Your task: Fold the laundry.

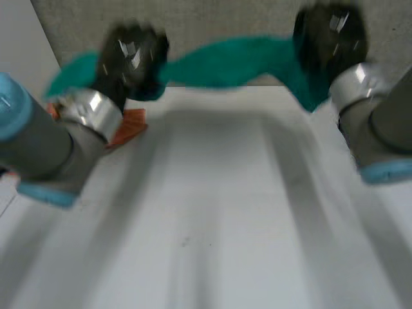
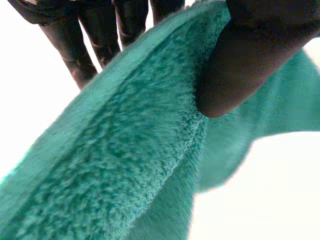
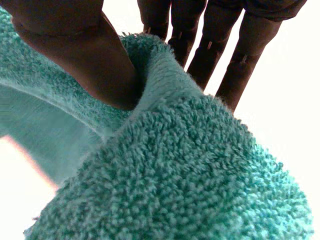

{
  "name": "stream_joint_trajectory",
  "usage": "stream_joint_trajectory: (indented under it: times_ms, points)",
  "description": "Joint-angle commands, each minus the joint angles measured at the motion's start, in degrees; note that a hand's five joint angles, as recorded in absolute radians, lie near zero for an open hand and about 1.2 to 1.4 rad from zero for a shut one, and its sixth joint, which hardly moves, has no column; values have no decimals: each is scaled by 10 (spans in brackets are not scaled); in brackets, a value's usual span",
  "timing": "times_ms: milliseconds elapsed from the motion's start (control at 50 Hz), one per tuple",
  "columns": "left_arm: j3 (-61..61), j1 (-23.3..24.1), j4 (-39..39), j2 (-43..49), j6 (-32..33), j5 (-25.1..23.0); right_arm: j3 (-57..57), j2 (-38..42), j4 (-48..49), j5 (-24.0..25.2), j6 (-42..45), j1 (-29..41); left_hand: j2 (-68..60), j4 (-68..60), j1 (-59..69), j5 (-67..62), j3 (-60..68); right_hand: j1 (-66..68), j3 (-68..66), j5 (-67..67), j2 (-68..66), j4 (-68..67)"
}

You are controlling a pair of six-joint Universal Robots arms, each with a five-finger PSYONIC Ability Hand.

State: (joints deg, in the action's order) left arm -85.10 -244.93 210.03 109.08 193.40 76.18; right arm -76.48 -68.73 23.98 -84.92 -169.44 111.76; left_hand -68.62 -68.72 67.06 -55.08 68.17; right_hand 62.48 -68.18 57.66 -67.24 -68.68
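Note:
A teal terry towel (image 1: 225, 63) hangs stretched between my two hands, lifted above the far part of the white table (image 1: 212, 212). My left hand (image 1: 132, 58) pinches its left end; in the left wrist view the thumb (image 2: 245, 75) presses the towel (image 2: 130, 150) against the fingers (image 2: 75, 50). My right hand (image 1: 329, 40) grips the right end, thumb (image 3: 85, 65) clamping the towel (image 3: 190, 170) against the fingers (image 3: 215, 55). The towel billows up slightly in the middle, and a short tail droops below the right hand.
An orange cloth (image 1: 129, 125) lies on the table under my left wrist. A grey textured wall (image 1: 212, 19) stands behind the table's far edge.

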Motion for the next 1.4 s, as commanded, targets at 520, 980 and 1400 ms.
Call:
stream_joint_trajectory:
  times_ms: [520,980,1400]
  points:
    - [-256,-152,-86,-57,-7,-68,-160,77,-56,51,61,-75,431,432,-416,396,-427,175,-118,123,-128,-113]
    - [-131,-215,-147,130,106,-123,-156,98,-61,48,73,-71,328,329,-313,293,-324,175,-118,123,-128,-113]
    - [-28,-185,-127,200,140,-98,-162,98,-62,47,74,-75,238,239,-222,202,-233,175,-118,123,-128,-113]
